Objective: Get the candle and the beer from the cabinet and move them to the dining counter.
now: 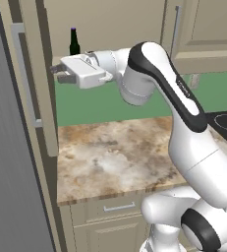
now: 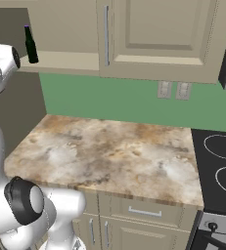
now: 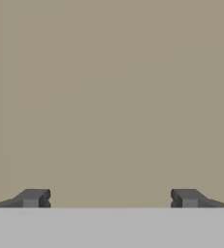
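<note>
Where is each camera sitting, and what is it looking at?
Left base view: sits behind the arm on its left, looks forward and down at the worktop and the open cabinet; the white arm and open pincer show.
Right base view: sits behind the arm on its right, faces the same worktop, the cabinet and a stove; the arm's elbow and base show at the left.
Hand view: sits on the hand, looks along the pincer at a plain beige surface; two dark fingertips stand wide apart.
Both base views share the beer on the cabinet shelf.

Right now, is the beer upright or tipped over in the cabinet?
Upright. The beer stands on the open cabinet shelf, purple cap on top, in both base views.
</note>
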